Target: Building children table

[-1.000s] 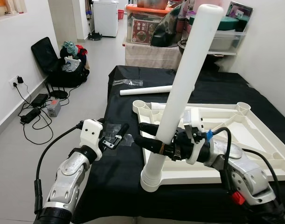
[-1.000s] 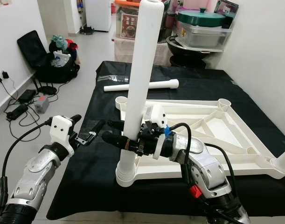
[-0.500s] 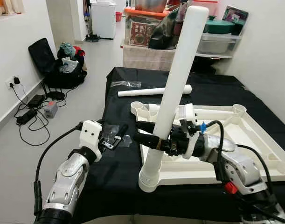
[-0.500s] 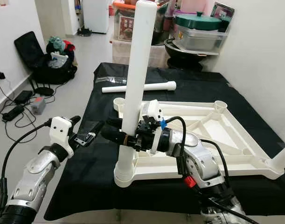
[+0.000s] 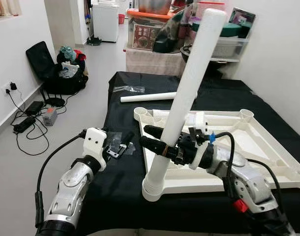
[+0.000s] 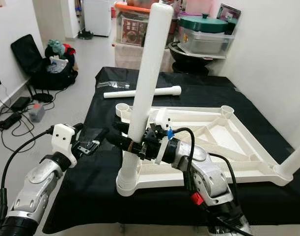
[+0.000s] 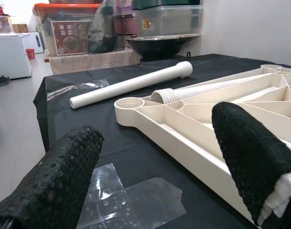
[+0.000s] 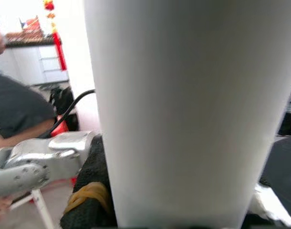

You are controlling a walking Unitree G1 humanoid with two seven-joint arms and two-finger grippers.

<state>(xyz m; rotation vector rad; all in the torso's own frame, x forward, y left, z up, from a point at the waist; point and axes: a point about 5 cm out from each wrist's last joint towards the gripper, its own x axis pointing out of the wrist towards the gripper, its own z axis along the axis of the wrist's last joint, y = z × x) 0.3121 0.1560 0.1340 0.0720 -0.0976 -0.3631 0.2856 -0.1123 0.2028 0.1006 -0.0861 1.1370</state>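
- Left eye view: the right gripper (image 5: pixel 154 140) is clamped around a long white table leg (image 5: pixel 186 86) low on its shaft. The leg stands tilted, top leaning away and to the right, with its ribbed foot in the near left corner socket of the upturned cream tabletop (image 5: pixel 267 147). The coming move, as I judge it, turns on bringing that long axis square to the socket. The tabletop lies underside up on a black cloth (image 5: pixel 115 191), showing moulded plastic ribs and round corner sockets.
- Right eye view: the left gripper (image 6: pixel 93 140) hovers just left of the leg with its fingers parted and nothing between them; it is the nearer free arm for steadying. A second leg (image 6: pixel 140 92), a smooth plastic tube, lies flat on the cloth beyond the tabletop.
- Left wrist view: two black, rough-textured fingers (image 7: pixel 59 176) stand wide apart. A clear plastic wrapper (image 7: pixel 131 202) lies crinkled on the cloth below them.
- Right wrist view: the leg's smooth, matte white shaft sits right against the camera, with a person's dark sleeve (image 8: pixel 16 107) behind.
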